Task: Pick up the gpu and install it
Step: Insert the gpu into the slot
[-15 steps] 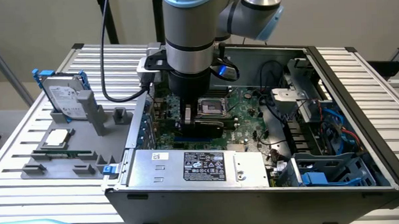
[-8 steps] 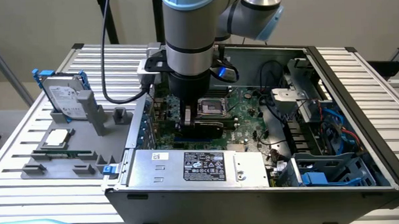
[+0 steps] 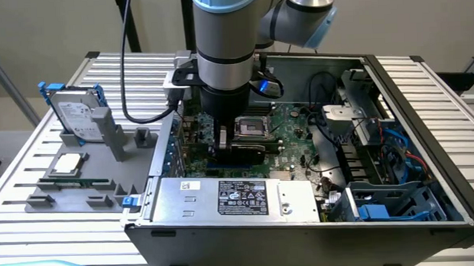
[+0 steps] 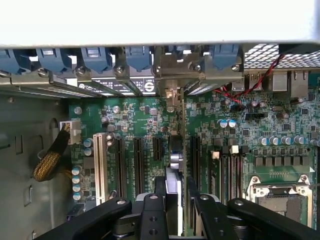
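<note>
Wrist view: the gpu stood edge-on over the green motherboard, pinched between the black fingers of the gripper, its silver end bracket reaching the row of blue-clipped rear slots. In the exterior view the arm hung inside the open computer case, beside the CPU socket.

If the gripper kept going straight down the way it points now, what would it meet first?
Most likely the motherboard: the gripper, shut on the gpu, points down at the expansion slots. The remaining gap is unclear.
</note>
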